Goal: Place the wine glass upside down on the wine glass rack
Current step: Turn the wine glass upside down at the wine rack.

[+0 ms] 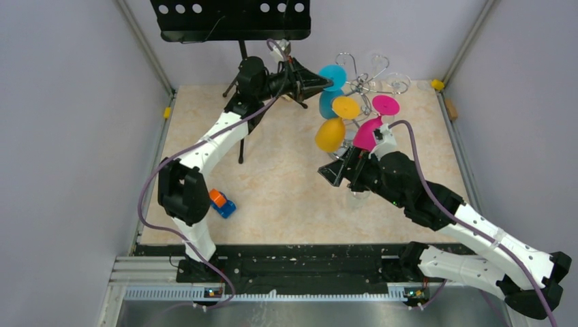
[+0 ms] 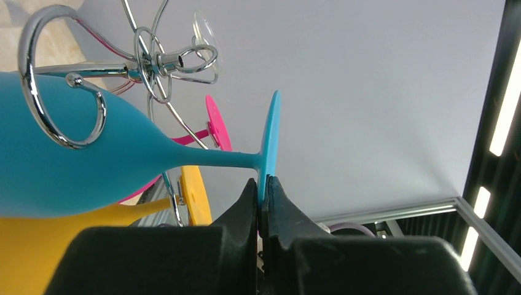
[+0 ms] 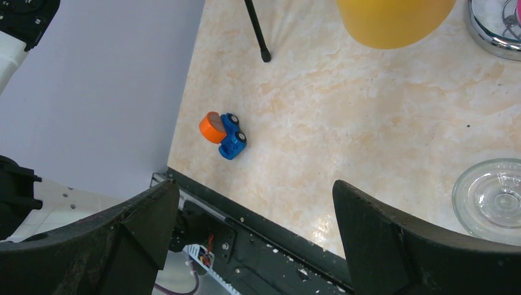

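The blue wine glass (image 2: 92,166) hangs bowl-down at the wine glass rack (image 2: 150,64), with one chrome hook curling across its bowl. My left gripper (image 2: 264,184) is shut on the rim of its round foot (image 1: 333,75). In the top view the left gripper (image 1: 326,83) reaches in from the left of the rack (image 1: 360,87). A yellow glass (image 1: 330,134) and a pink glass (image 1: 368,133) hang upside down on the rack too. My right gripper (image 3: 255,187) stands open and empty over the table, in front of the rack.
A black music stand (image 1: 232,20) stands at the back left, its three legs on the table. A blue and orange toy car (image 3: 224,132) lies near the left front edge. A clear glass foot (image 3: 494,200) rests under my right arm. The rack's chrome base (image 3: 491,31) is close by.
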Controlling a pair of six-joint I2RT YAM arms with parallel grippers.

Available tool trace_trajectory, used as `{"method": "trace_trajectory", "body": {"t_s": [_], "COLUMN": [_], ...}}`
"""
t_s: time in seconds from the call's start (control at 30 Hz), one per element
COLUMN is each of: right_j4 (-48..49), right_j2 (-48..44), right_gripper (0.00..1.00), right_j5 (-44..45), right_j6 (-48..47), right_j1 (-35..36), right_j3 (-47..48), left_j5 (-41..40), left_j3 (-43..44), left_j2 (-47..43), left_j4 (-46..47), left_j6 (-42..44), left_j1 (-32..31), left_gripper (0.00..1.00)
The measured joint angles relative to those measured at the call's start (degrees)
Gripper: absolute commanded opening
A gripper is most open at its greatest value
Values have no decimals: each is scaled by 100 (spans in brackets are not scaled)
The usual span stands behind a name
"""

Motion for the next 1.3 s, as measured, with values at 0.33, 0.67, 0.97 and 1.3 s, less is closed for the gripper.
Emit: {"method": "trace_trajectory", "body": {"t_s": [0.33,0.67,0.97,1.3], "right_j4": [0,0,0,0], "right_j2": [2,2,2,2], "right_gripper": [97,97,97,97], "right_j5": [0,0,2,20], "right_j6": [-7,-28,-44,-46], "right_j1": [0,-2,0,0], "right_j3": [0,0,0,-2], "left_j5": [-4,-496,-1012,-1056], "left_j3": [0,0,13,337], "left_j2": [319,330,330,391], "left_j4": [754,-52,-393,-420], "left_j6": [-710,-59,229,72], "left_j1": [0,26,28,-4], "left_gripper": [0,0,0,0]}}
